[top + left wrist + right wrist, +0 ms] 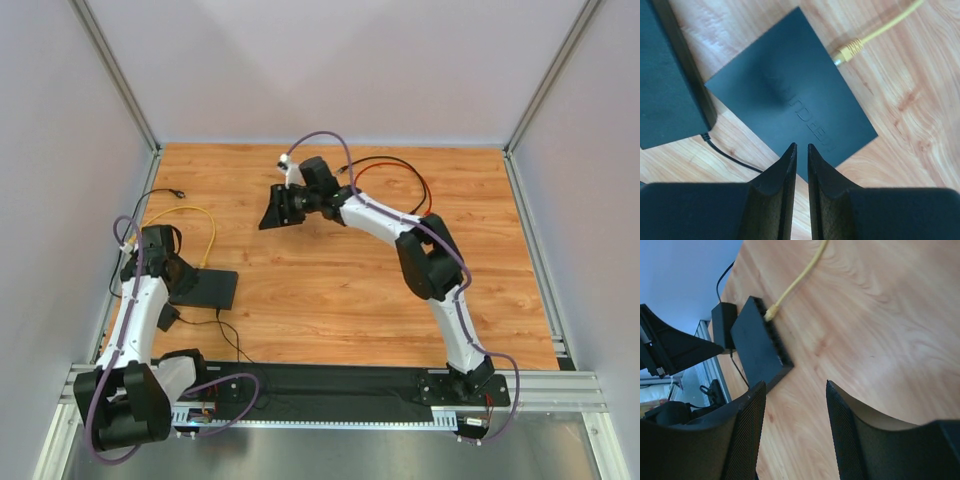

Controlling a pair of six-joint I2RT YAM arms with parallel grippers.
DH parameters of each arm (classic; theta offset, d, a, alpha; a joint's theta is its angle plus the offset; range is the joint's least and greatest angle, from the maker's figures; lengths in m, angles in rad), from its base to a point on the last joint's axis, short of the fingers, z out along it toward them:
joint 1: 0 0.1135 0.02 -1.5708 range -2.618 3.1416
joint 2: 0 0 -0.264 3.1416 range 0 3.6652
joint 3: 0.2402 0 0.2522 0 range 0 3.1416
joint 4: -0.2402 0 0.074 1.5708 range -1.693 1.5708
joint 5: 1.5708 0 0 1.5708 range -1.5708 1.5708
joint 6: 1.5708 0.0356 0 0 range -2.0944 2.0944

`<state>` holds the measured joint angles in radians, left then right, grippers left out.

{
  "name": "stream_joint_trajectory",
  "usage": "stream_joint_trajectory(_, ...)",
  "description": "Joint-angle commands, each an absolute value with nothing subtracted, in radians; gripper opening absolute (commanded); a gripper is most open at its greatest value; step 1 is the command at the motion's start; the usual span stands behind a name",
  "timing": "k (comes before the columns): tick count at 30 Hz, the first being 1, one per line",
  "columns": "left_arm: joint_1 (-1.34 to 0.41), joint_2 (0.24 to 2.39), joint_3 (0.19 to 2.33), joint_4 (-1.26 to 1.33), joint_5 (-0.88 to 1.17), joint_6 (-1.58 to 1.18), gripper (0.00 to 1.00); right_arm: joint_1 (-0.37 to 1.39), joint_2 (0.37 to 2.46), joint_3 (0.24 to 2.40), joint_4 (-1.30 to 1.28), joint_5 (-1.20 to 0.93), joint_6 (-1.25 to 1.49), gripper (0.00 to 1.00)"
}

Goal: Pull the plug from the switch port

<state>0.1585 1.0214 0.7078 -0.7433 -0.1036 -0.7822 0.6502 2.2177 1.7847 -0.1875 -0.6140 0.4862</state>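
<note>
We see the switch [207, 288] lying flat at the left of the table [350, 300], with a yellow plug [847, 51] right at its port edge. Our left gripper [801, 146] hovers over it, fingers a thin slit apart and empty. The right gripper [796, 384] gapes, holding nothing.

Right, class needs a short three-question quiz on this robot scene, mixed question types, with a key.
1. True or false: the right fingers grip the cable.
2. What colour is the cable ending in the plug? A green, B yellow, C blue.
3. Fill in: the left fingers point at the black ___.
Key: 1 false, they are open and empty; 2 B; 3 switch.
</note>
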Motion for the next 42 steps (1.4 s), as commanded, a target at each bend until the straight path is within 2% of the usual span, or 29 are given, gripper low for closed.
stream_joint_trajectory(1,0.192,1.041,0.725,-0.744,-0.152,-0.773,0.22,0.687,2.317,1.899,-0.127,-0.669,0.569,0.53)
stream_joint_trajectory(7,0.357,1.222,0.851,-0.713,-0.115,-0.680,0.31,0.741,2.459,2.082,-0.196,-0.726,0.600,0.53)
stream_joint_trajectory(10,0.435,1.307,0.902,-0.695,-0.064,-0.640,0.41,0.746,2.473,2.097,-0.187,-0.735,0.604,0.54)
stream_joint_trajectory(11,0.452,1.331,0.908,-0.686,-0.071,-0.620,0.46,0.744,2.474,2.102,-0.186,-0.739,0.604,0.54)
stream_joint_trajectory(15,0.489,1.408,0.949,-0.654,-0.106,-0.589,0.55,0.744,2.479,2.114,-0.186,-0.752,0.603,0.54)
stream_joint_trajectory(18,0.502,1.491,0.971,-0.644,-0.060,-0.594,0.54,0.744,2.473,2.108,-0.187,-0.759,0.597,0.54)
stream_joint_trajectory(19,0.503,1.509,0.985,-0.643,-0.054,-0.598,0.52,0.744,2.468,2.103,-0.189,-0.759,0.595,0.54)
stream_joint_trajectory(20,0.506,1.538,0.991,-0.644,-0.051,-0.600,0.45,0.742,2.468,2.099,-0.189,-0.759,0.594,0.54)
stream_joint_trajectory(23,0.506,1.575,0.997,-0.647,-0.041,-0.613,0.38,0.741,2.468,2.094,-0.192,-0.759,0.591,0.54)
stream_joint_trajectory(32,0.506,1.563,0.885,-0.617,0.037,-0.679,0.31,0.738,2.493,2.098,-0.158,-0.772,0.638,0.53)
stream_joint_trajectory(42,0.506,1.434,0.692,-0.542,0.120,-0.713,0.28,0.752,2.669,2.206,-0.058,-0.833,0.841,0.54)
